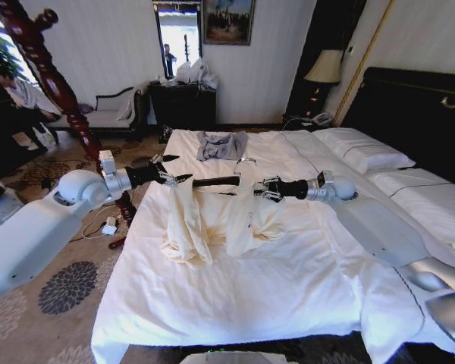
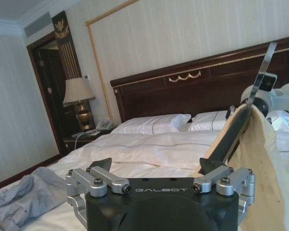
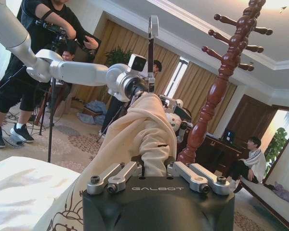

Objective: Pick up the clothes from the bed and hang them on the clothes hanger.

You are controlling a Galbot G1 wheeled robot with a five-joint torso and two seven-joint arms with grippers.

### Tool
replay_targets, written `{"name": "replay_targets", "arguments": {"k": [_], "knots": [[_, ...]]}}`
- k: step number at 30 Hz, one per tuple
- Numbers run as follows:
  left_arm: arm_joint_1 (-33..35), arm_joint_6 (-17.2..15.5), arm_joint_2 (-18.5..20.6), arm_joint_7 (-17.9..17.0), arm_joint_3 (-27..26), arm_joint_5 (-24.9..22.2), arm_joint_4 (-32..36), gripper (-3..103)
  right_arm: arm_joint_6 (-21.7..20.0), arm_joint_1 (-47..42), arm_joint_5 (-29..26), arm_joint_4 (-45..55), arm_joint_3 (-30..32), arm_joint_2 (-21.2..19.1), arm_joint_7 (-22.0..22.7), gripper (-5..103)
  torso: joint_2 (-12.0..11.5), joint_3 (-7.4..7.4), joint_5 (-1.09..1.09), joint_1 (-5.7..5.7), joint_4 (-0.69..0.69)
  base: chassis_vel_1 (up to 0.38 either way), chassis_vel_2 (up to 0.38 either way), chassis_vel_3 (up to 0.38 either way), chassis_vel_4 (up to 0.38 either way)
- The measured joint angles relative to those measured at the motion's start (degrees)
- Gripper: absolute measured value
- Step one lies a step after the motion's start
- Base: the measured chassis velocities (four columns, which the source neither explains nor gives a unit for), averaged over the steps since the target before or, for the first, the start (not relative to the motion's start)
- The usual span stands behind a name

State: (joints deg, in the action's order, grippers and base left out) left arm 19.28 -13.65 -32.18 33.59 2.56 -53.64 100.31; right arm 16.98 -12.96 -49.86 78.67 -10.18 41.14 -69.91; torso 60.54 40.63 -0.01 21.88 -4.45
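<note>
Head view: the left gripper is open beside the hanger above the bed while the right gripper, closed on the shirt, holds it at the free end.

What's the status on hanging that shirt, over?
Left gripper open beside hanger, held level over bed. Right gripper shut on cream shirt, one side draped on the hanger. Grey garment beyond, not obstructing.
</note>
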Motion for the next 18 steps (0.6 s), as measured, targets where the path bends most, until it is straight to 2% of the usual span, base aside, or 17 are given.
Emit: {"name": "replay_targets", "arguments": {"k": [2,6,7,9,10,11,13,14,15,16,17,18], "knots": [[-0.2,0.0,-0.4,-0.2,-0.3,0.0,-0.2,100,-0.1,0.0,0.0,0.0,0.0,0.0,0.0,17,0.0,0.0,0.0,0.0,0.0,0.0,0.0,0.0,0.0],[-1.2,-0.1,0.6,-0.9,-2.3,-3.1,-0.4,100,-0.1,-0.6,0.2,-0.2,0.1,-0.7,0.0,17,0.0,0.0,0.03,0.0,-0.02,0.0,0.0,0.0,0.0],[-1.3,-0.2,1.1,-1.5,-2.7,-4.2,-0.2,100,-0.1,-0.7,0.3,-0.2,0.2,-0.8,0.0,17,0.0,0.0,0.03,0.0,-0.01,0.0,0.0,0.0,0.0],[-1.1,-1.3,2.0,-4.8,-3.7,-7.4,2.1,100,-0.1,-1.0,0.6,-0.5,0.5,-0.9,0.0,17,0.0,0.0,0.02,0.0,0.02,0.0,0.0,0.0,0.0],[-1.1,-1.3,2.0,-4.8,-3.7,-7.4,2.1,100,-0.1,-1.0,0.6,-0.5,0.5,-0.9,0.0,17,0.0,0.0,0.02,0.0,0.02,0.0,0.0,0.0,0.0],[-1.0,-2.1,2.1,-7.0,-3.9,-8.8,3.5,100,-0.1,-1.1,0.8,-0.6,0.5,-0.9,0.0,17,0.0,0.0,0.02,0.0,0.03,0.0,0.0,0.0,0.0],[-0.9,-6.2,1.5,-16.4,-4.1,-11.9,7.3,100,-0.1,-1.1,1.1,-0.8,0.5,-0.9,0.0,17,0.0,-0.01,0.01,0.0,0.02,0.0,0.0,0.0,0.0],[-0.9,-11.0,0.7,-25.9,-3.9,-14.5,11.3,100,-0.1,-1.0,1.2,-0.9,0.5,-0.8,0.0,17,0.0,0.0,0.02,0.0,-0.03,0.0,0.0,0.0,0.0],[-0.9,-11.0,0.7,-25.9,-3.9,-14.5,11.3,100,-0.1,-1.0,1.2,-0.9,0.5,-0.8,0.0,17,0.0,0.0,0.02,0.0,-0.03,0.0,0.0,0.0,0.0],[-0.8,-13.9,0.4,-30.6,-3.8,-15.8,13.9,100,-0.1,-1.0,1.2,-0.9,0.5,-0.7,0.1,17,0.0,0.0,0.02,0.0,-0.04,0.0,0.0,0.0,0.0],[-0.7,-15.3,0.4,-32.6,-3.8,-16.3,15.2,100,-0.1,-1.0,1.2,-1.0,0.5,-0.7,0.1,17,0.0,0.0,0.03,0.01,-0.04,0.0,0.0,0.0,0.0],[0.4,-19.6,0.5,-38.7,-3.9,-17.5,19.5,100,-0.1,-1.0,1.2,-1.0,0.5,-0.7,0.2,17,0.0,-0.01,0.04,0.01,-0.03,0.0,0.0,0.0,0.0]]}}
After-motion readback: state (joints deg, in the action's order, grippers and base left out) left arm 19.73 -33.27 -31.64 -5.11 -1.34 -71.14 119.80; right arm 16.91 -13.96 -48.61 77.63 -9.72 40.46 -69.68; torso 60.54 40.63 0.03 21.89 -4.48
